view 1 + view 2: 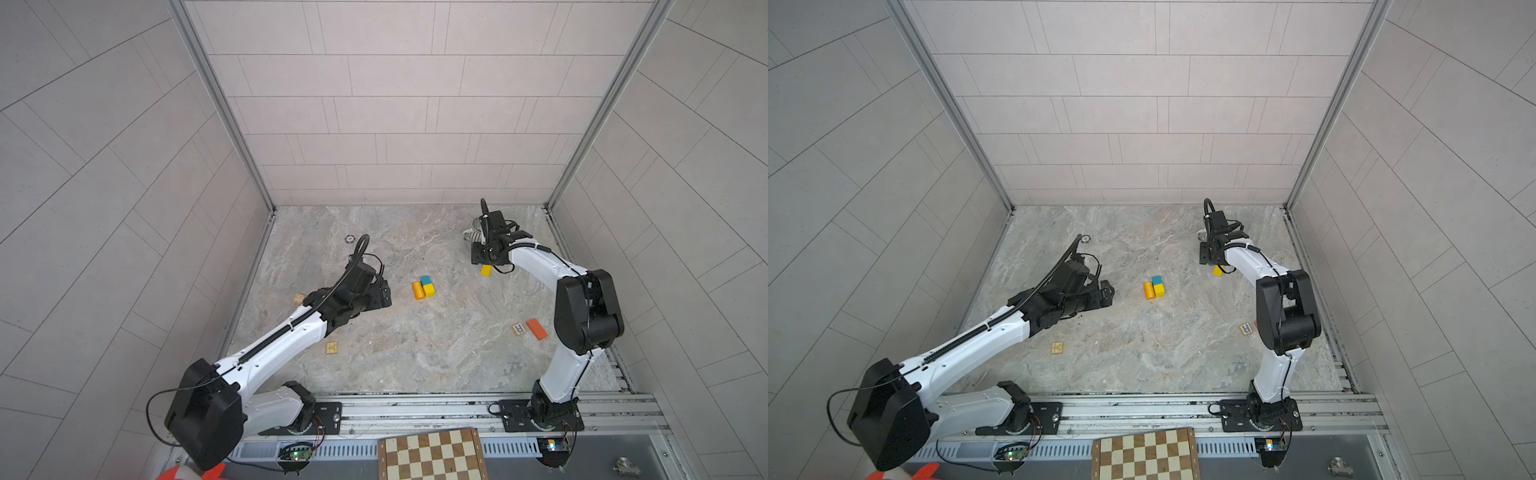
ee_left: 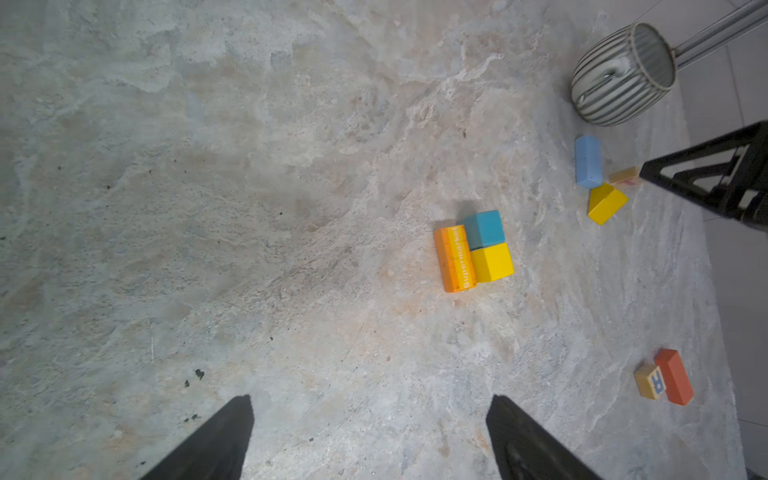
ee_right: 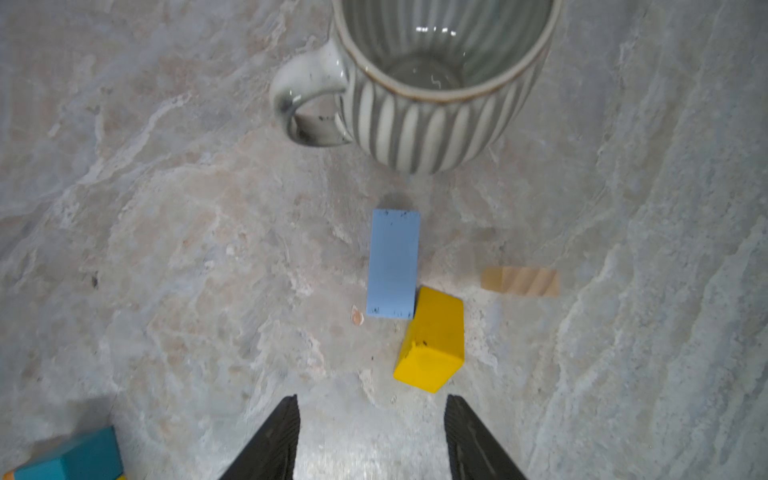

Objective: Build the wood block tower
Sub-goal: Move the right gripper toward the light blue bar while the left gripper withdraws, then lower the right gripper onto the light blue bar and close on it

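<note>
Block (image 3: 432, 340), yellow, lies just beyond parted right claw (image 3: 372, 401), untouched.

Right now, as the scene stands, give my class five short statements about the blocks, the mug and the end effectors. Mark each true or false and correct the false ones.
1. The orange block, the teal block and the yellow cube lie touching in one cluster. True.
2. The mug lies tipped on its side. False: it stands upright, and it is empty.
3. The left end effector grips a block. False: its jaws stand wide apart with nothing between them.
4. A red block lies right beside the R cube. True.
5. Three blocks are stacked one on another. False: each visible block lies directly on the table.
</note>
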